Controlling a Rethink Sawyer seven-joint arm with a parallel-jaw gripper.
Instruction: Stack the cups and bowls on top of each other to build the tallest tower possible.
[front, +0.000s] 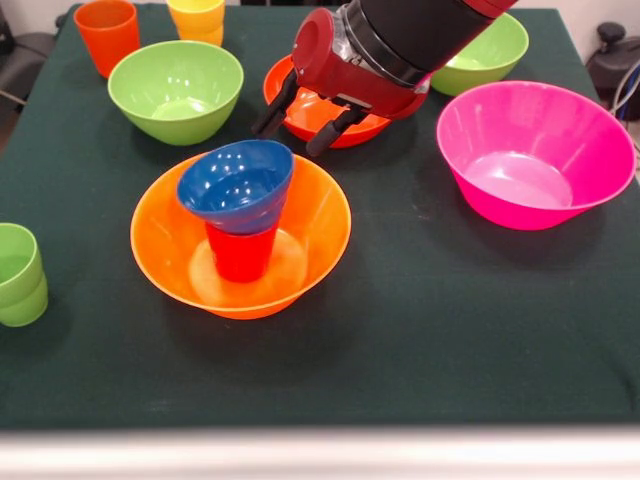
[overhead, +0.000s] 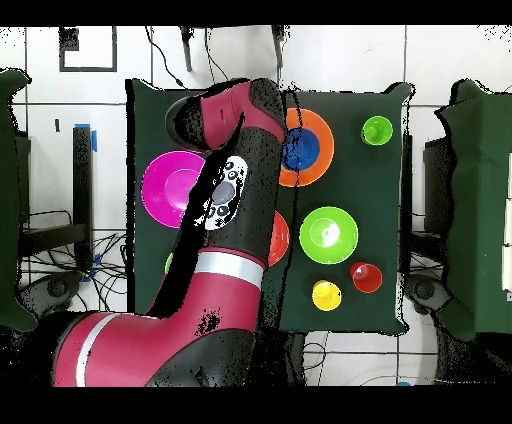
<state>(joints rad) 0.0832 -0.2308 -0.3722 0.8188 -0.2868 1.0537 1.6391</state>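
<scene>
The tower stands mid-table: a large orange bowl (front: 160, 235) holds a red cup (front: 240, 255), and a small blue bowl (front: 237, 185) sits tilted on that cup. My gripper (front: 289, 140) is open and empty, just behind and to the right of the blue bowl and apart from it, over the front rim of a red-orange bowl (front: 345, 130). Two stacked light green cups (front: 18, 275) stand at the left edge. In the overhead view the arm hides the gripper; the blue bowl (overhead: 300, 150) sits within the orange bowl (overhead: 322, 125).
A large pink bowl (front: 535, 155) stands at the right. One light green bowl (front: 177, 90) is at the back left, another (front: 485, 50) at the back right. An orange cup (front: 107, 35) and yellow cups (front: 197, 18) stand at the far edge.
</scene>
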